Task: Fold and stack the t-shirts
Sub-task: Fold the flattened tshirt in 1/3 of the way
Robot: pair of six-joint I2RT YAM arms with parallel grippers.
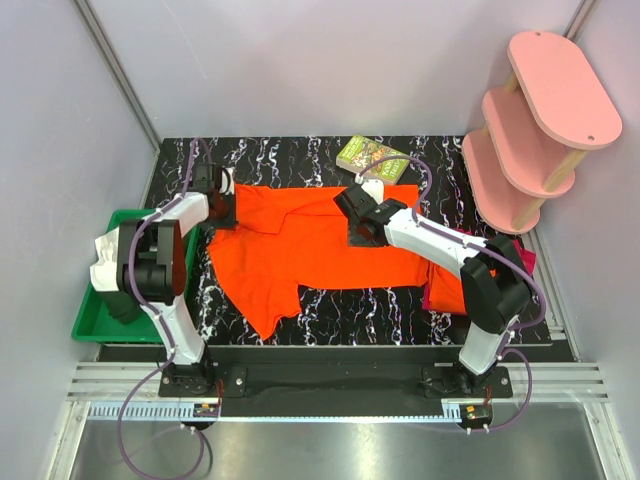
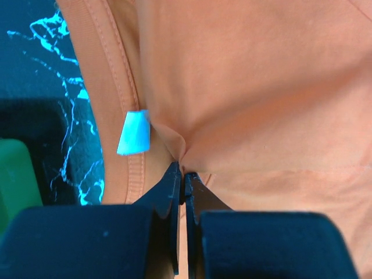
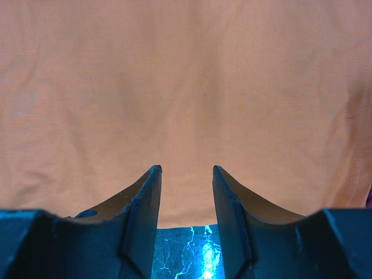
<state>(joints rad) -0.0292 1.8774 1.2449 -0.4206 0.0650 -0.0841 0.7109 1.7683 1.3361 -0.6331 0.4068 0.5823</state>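
A bright orange t-shirt [image 1: 320, 245] lies spread, partly wrinkled, across the middle of the black marbled table [image 1: 400, 320]. My left gripper [image 1: 228, 210] is at its far left, by the collar. In the left wrist view it [image 2: 185, 175] is shut on a pinched fold of the orange cloth [image 2: 261, 87] beside the white neck label [image 2: 133, 132]. My right gripper [image 1: 356, 218] hovers over the shirt's far right part. In the right wrist view it [image 3: 186, 170] is open and empty, with the cloth's edge [image 3: 186, 104] between its fingers. Folded orange [image 1: 447, 287] and magenta-red [image 1: 525, 262] cloth lies under the right arm.
A green tray [image 1: 95, 318] stands at the table's left edge under the left arm. A green book [image 1: 372, 158] lies at the back, just beyond the shirt. A pink three-tier shelf [image 1: 545, 120] stands at the back right. Grey walls enclose the table.
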